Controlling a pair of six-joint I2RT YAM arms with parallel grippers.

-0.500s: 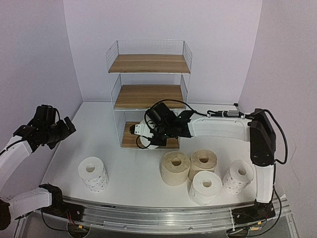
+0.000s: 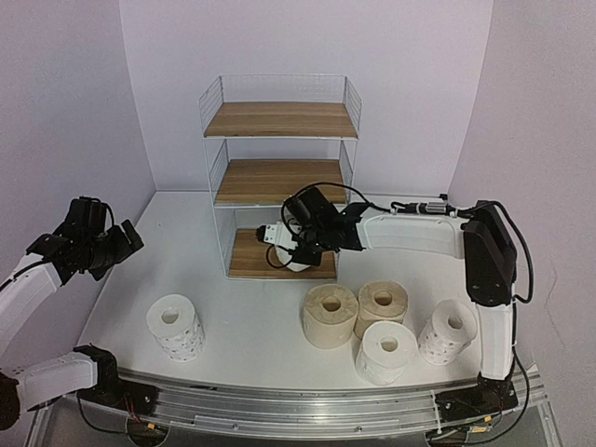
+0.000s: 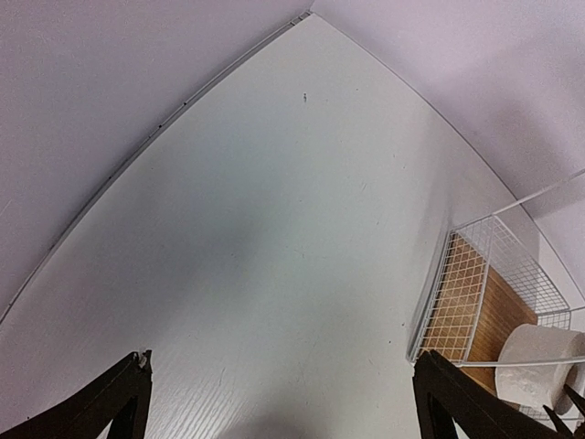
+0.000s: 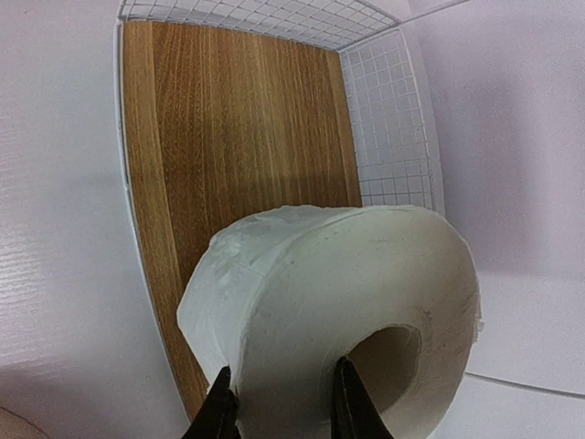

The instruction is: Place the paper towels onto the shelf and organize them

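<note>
The shelf (image 2: 279, 119) stands at the back middle, three wood boards in white wire. My right gripper (image 2: 296, 246) reaches to the front of its bottom tier and is shut on a plain white roll (image 2: 300, 260), one finger in the core and one outside. In the right wrist view the gripper (image 4: 283, 407) holds the roll (image 4: 347, 293) over the bottom board (image 4: 238, 119). My left gripper (image 2: 126, 240) is open and empty at the far left, above the table. In the left wrist view the gripper (image 3: 283, 412) has wide-apart jaws, and the shelf (image 3: 475, 293) and the held roll (image 3: 539, 361) show at the right.
A dotted roll (image 2: 175, 326) stands at the front left. Two beige rolls (image 2: 330, 315) (image 2: 383, 304), a plain white roll (image 2: 386, 352) and a dotted roll (image 2: 448, 331) stand clustered at the front right. Walls close in the table on the left, back and right.
My right gripper has carried the white roll a little right and farther in over the bottom board. The left arm has not moved.
</note>
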